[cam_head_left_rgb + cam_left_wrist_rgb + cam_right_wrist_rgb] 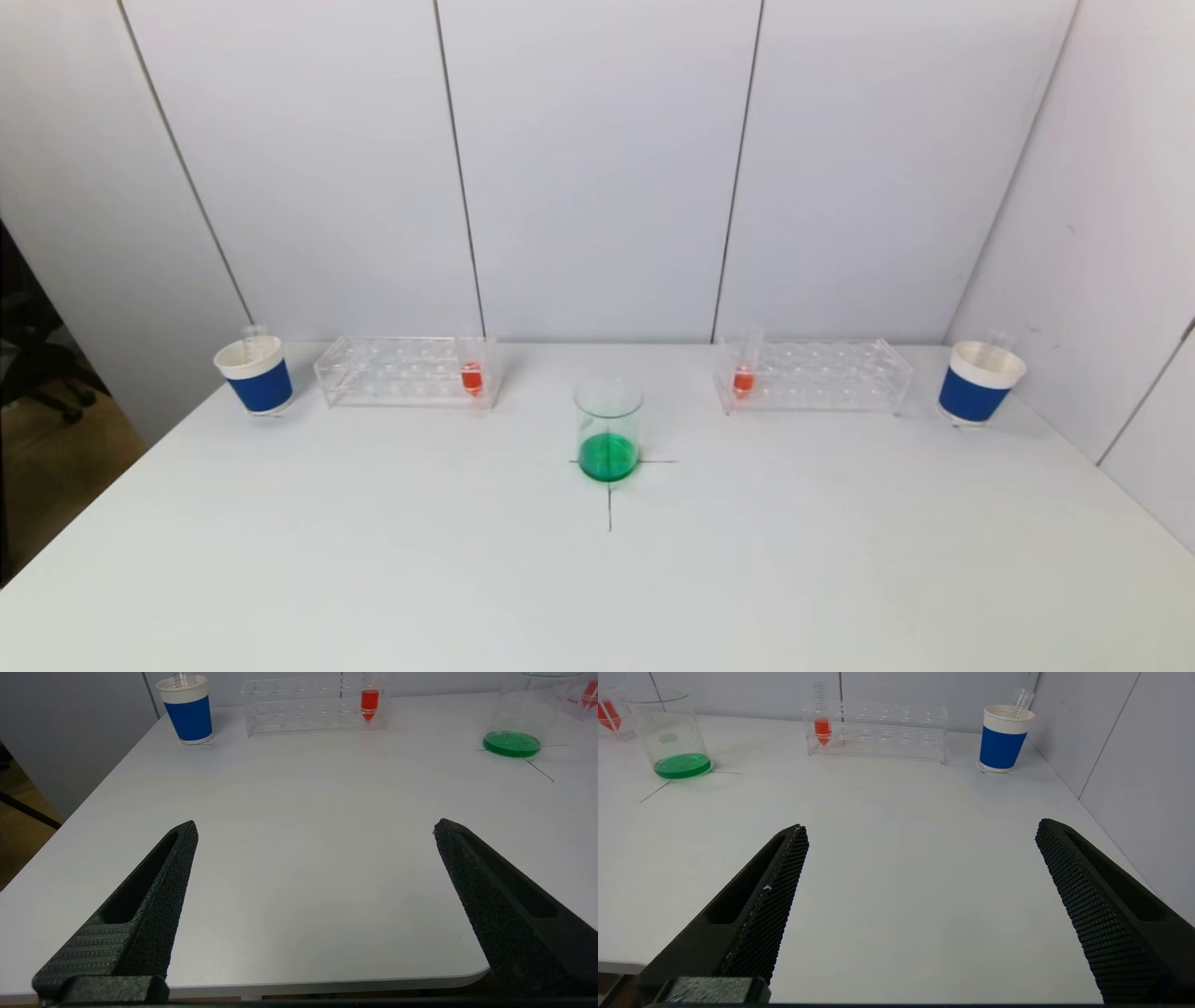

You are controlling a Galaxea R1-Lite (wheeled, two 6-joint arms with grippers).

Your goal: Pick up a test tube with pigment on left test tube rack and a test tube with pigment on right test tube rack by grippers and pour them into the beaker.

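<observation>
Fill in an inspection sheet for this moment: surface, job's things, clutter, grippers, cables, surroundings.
Surface: white table, with a black cross mark under the beaker.
Job's things: beaker at centre, holding green liquid; left rack with one red-filled tube at its end nearer the beaker; right rack with one red-filled tube at its end nearer the beaker.
Clutter: blue-and-white paper cup outside the left rack and another outside the right rack, each holding an empty tube.
Grippers: left gripper and right gripper open, empty, above the table's near edge.
Cables: nothing seen.
Surroundings: grey wall panels behind and to the sides.
</observation>
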